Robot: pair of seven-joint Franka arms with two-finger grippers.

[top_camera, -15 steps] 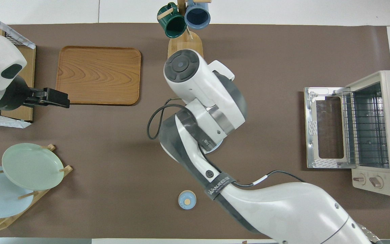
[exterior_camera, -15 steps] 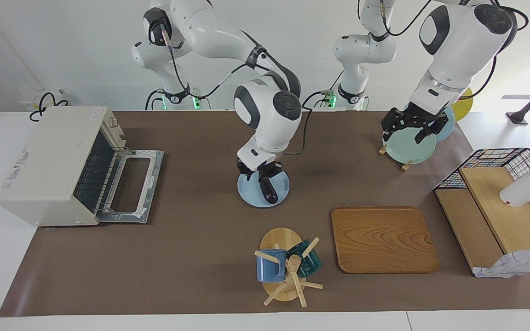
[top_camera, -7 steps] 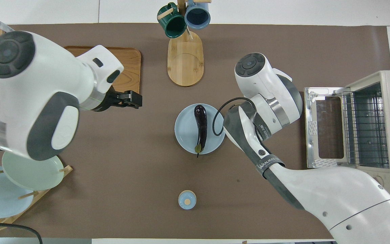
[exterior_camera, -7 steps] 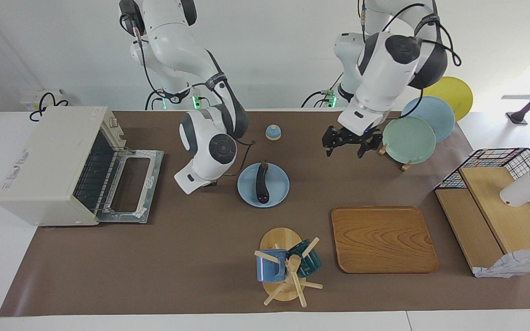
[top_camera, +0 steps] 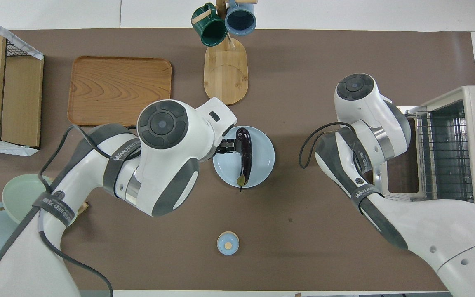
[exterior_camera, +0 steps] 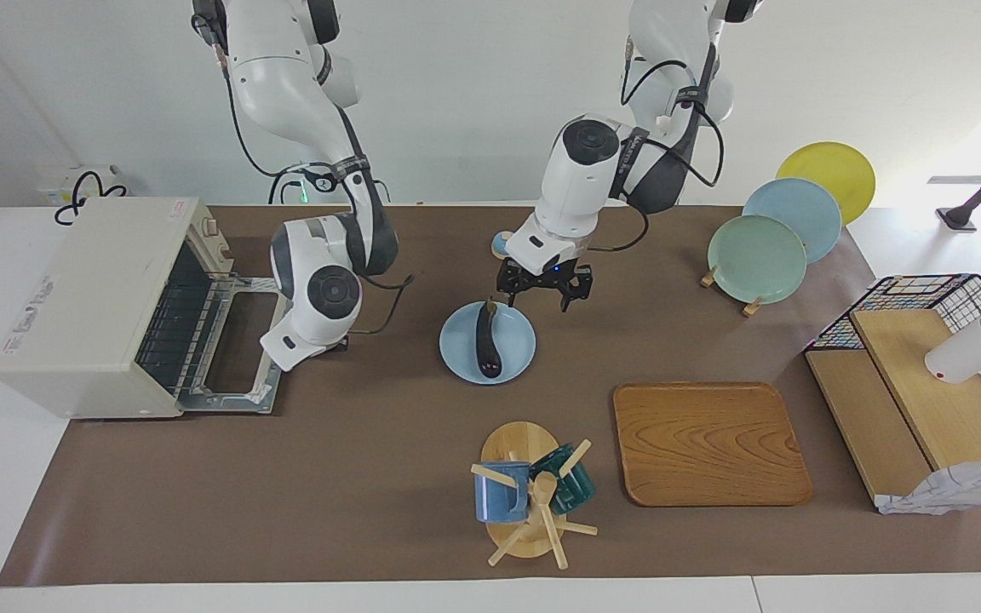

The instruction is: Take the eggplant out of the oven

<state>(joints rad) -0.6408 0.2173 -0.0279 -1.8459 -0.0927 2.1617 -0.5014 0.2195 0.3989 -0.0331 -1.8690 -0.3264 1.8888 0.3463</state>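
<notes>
The eggplant [exterior_camera: 486, 340] lies on a plate [exterior_camera: 518, 355] mid-table, well apart from the oven [exterior_camera: 99, 306], the open left gripper [exterior_camera: 544, 294] over the plate's rim, the closed right gripper [exterior_camera: 339, 342] by the oven's door.

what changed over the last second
The right end effector let go of the eggplant, left it on the plate, shut, and swung over to the oven door. The left end effector came from the plate rack to just above the plate, open. Everything else stayed put.
</notes>
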